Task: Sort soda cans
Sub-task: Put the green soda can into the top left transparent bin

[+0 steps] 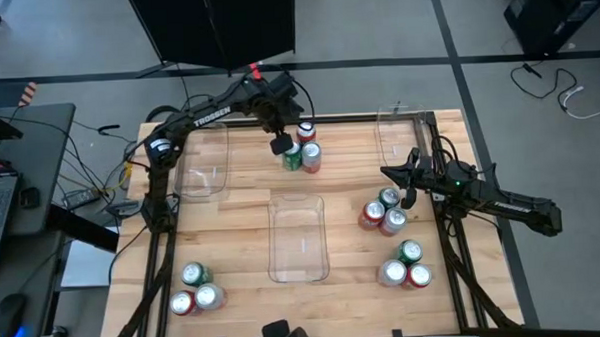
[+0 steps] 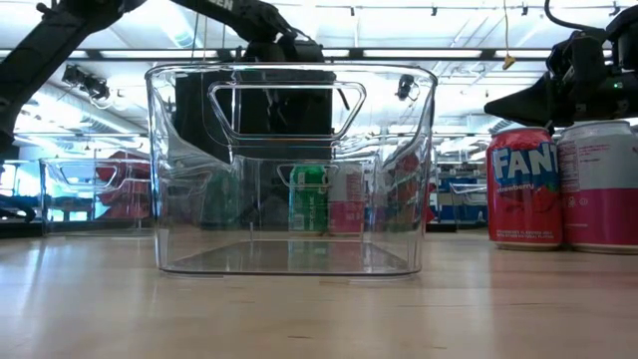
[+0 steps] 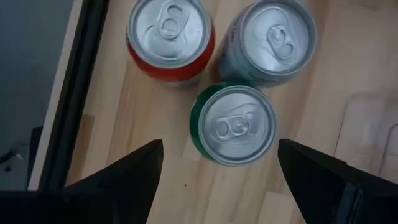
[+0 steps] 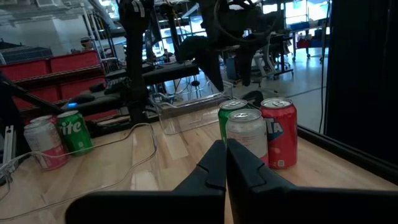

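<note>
Green, red and silver cans stand in four trios on our wooden table [image 1: 241, 191]. Our left gripper [image 1: 282, 146] hangs with its fingers spread wide over the far trio, right above the green can [image 3: 234, 124], with the red can [image 3: 170, 37] and silver can [image 3: 268, 41] touching it. Nothing is held. Our right gripper [image 1: 408, 193] waits shut near the right edge, beside another trio [image 1: 384, 213]. Clear bins stand far left [image 1: 202, 162], middle [image 1: 297, 237] and far right [image 1: 397, 135].
</note>
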### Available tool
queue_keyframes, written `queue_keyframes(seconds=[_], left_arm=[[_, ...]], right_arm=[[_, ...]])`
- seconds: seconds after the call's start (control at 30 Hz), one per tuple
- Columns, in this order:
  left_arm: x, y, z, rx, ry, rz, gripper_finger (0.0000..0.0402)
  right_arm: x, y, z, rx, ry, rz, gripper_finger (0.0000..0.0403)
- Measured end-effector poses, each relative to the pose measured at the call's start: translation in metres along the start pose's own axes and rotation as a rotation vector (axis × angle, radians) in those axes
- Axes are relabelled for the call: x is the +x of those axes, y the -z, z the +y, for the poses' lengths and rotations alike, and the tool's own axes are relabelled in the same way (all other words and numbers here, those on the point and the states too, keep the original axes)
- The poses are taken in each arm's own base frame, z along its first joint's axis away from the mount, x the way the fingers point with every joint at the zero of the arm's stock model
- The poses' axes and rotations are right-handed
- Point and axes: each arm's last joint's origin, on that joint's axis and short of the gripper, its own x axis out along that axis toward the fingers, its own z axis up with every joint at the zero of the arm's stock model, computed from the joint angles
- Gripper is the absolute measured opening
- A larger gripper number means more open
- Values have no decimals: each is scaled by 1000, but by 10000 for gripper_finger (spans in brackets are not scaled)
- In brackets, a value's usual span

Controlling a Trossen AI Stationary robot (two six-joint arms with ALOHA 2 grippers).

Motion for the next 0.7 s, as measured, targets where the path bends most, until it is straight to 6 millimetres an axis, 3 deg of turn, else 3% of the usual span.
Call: queue_keyframes(seconds=[0.53, 0.7], left_arm=[[2, -2, -8, 46, -40, 15, 321], [2, -8, -11, 61, -178, 5, 321]], right_arm=[[0, 0, 0, 0, 0, 0, 1], [0, 0, 0, 0, 0, 0, 1]])
